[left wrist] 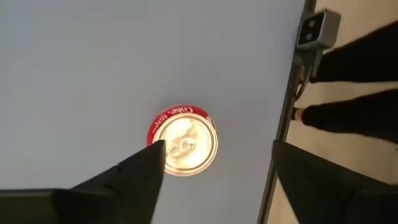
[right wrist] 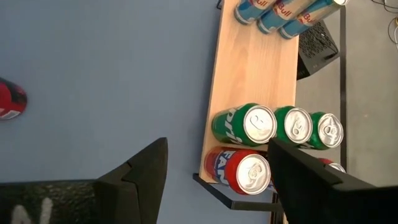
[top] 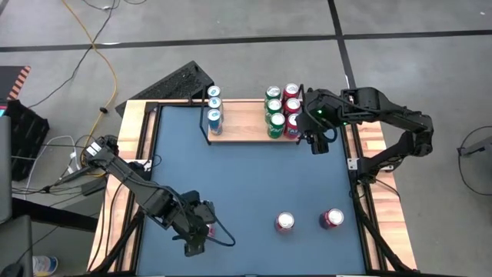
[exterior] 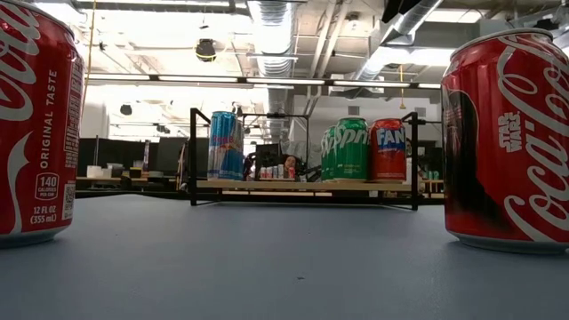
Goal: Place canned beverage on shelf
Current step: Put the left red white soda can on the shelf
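One red Coke can [left wrist: 182,140], silver top, upright under spread left hand [left wrist: 211,180]; right hand [right wrist: 214,180] spread.

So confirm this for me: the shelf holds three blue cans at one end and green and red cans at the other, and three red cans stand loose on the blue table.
Yes. The shelf does hold three blue cans at one end and green and red cans at the other, and the high view shows three loose red cans on the blue table.
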Robot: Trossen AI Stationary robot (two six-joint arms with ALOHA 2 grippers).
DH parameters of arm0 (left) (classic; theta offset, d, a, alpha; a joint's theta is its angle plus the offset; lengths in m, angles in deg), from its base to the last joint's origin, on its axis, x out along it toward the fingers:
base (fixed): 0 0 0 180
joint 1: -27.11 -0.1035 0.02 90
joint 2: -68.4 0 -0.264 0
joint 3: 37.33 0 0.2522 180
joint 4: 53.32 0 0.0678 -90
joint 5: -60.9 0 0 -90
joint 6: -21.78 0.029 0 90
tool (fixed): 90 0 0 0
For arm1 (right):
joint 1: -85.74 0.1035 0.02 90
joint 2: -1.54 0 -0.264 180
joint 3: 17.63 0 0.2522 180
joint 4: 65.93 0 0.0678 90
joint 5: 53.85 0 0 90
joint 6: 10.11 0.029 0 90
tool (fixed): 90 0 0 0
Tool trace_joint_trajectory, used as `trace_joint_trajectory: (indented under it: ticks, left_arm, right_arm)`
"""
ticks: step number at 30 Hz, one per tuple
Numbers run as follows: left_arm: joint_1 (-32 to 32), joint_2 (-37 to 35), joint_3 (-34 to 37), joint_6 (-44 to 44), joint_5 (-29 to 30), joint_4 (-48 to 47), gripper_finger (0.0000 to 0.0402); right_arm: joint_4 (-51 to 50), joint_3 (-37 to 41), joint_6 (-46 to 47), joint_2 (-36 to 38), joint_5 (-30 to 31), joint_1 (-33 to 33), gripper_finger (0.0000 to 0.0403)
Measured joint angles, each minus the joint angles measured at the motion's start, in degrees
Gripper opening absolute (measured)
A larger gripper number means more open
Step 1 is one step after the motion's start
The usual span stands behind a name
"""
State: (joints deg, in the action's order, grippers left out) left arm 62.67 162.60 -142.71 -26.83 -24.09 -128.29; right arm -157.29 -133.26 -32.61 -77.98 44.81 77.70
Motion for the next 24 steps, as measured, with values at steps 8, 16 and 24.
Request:
trace_joint_trajectory:
  ticks: [8, 16, 24]
  left_arm:
    - [0.9, 0.6, 3.8, -6.8, 2.3, 4.4, 0.0359]
    - [1.3, 0.6, 9.0, -6.5, 4.9, 6.1, 0.0362]
    - [1.1, 0.6, 11.9, -10.7, 4.9, 6.9, 0.0362]
  right_arm:
    - [0.0, 0.0, 1.3, 0.0, -1.3, 0.0, 0.0260]
    - [0.0, 0.0, 1.7, 0.0, -1.3, 0.0, 0.0260]
    - [0.0, 0.0, 3.0, 0.0, -1.3, 0.0, 0.0260]
